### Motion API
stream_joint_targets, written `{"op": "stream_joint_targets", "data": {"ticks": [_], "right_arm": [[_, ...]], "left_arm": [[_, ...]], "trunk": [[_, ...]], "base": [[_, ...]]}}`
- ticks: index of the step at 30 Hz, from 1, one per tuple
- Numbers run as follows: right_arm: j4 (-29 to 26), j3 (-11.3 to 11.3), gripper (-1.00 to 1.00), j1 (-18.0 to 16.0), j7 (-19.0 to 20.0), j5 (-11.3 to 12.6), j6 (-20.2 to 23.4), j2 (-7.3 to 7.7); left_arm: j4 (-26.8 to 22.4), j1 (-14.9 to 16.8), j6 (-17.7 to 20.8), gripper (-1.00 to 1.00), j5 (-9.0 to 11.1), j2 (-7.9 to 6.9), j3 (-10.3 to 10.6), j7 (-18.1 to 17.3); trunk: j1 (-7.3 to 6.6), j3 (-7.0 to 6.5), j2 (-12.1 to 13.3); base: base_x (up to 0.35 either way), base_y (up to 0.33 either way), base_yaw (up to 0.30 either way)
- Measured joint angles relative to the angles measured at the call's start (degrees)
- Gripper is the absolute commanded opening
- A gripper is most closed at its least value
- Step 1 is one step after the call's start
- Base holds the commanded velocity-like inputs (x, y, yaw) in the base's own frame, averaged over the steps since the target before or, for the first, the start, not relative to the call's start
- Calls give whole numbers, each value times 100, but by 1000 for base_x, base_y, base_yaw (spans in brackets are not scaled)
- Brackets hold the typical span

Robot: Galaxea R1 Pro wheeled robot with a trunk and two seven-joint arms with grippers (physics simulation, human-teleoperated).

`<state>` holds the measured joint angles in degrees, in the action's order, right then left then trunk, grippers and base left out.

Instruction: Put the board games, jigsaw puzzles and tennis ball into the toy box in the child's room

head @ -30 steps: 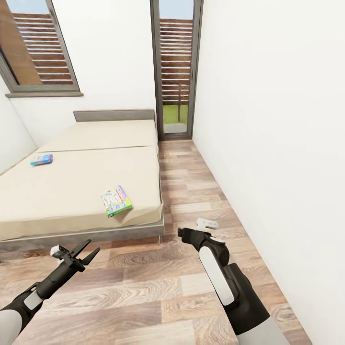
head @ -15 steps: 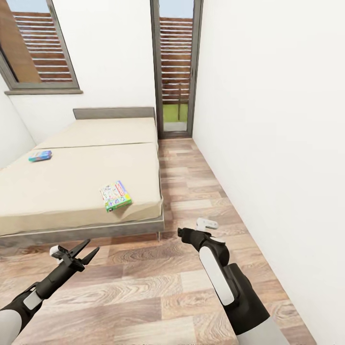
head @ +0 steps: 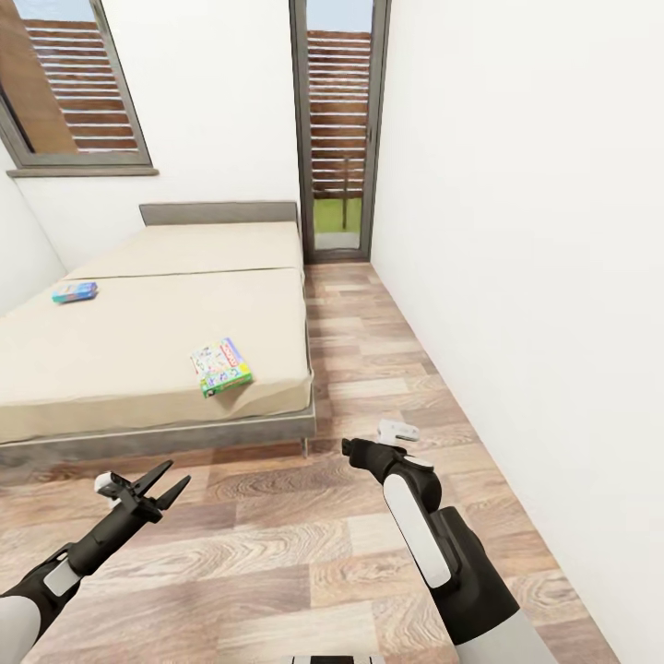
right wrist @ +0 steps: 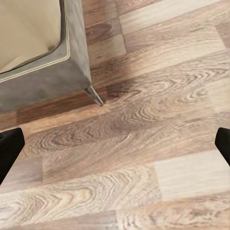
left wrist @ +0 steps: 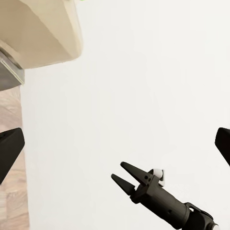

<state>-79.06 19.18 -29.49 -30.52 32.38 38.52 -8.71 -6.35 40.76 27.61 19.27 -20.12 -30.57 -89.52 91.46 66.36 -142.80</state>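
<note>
Two board games lie on the bed: a white one with multicoloured edges near the front right corner, and a small teal-blue one at the far left. Both arms hang over the wood floor in front of the bed. My left gripper is open and holds nothing; its own view has its fingertips wide apart and the bed corner. My right gripper is open too and appears from the side in the left wrist view. Below it are the bed frame and floor.
A white wall runs along the right. A strip of plank floor leads between the bed and this wall to a tall glass door. A window sits above the bed's head end. A thin bed leg stands at the corner.
The whole view has shifted, so the bed and both games sit slightly higher in the picture. Both arms keep the same pose and both grippers stay open.
</note>
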Motion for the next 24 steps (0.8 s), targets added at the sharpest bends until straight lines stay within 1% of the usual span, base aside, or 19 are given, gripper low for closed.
{"op": "stream_joint_targets", "data": {"ticks": [8, 19, 24], "right_arm": [[-12, -5, 100, 0, 0, -1, 0, 6], [-16, -18, 100, 0, 0, -1, 0, 10], [-20, -20, 100, 0, 5, -1, 0, 64]], "left_arm": [[0, 0, 0, 100, -1, -35, -11, -4], [1, 0, -9, 100, 0, -42, -9, -26], [15, 0, -1, 100, 6, -41, -4, -26]], "trunk": [[0, 0, -2], [0, 0, -2], [0, 0, -2]], "base": [[0, 0, 0], [0, 0, 0], [0, 0, 0]]}}
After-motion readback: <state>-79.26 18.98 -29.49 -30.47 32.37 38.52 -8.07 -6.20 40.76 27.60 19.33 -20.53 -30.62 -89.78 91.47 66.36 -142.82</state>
